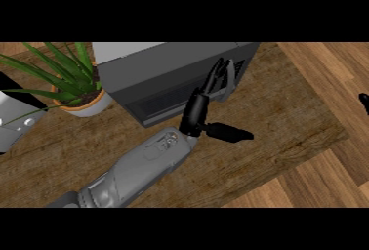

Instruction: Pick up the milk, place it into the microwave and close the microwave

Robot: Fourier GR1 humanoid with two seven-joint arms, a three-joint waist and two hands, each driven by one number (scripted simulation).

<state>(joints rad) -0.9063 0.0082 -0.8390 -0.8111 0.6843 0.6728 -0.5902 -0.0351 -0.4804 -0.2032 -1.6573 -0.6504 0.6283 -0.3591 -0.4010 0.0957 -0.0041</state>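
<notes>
The grey microwave (173,68) stands at the back of the wooden counter (274,127), its dark front door lying flush with the body. My left hand (196,110) reaches up from a forearm entering at the lower left. Its straight fingers (218,77) rest against the right part of the door and its thumb (229,133) sticks out to the right, so the hand is open and holds nothing. A black sliver of my right hand (364,103) shows at the right edge. No milk is in view.
A potted plant (72,83) with long green leaves stands just left of the microwave. A white and grey appliance (13,119) sits at the left edge. The counter's edge runs diagonally at the right, with wooden floor (324,166) beyond it.
</notes>
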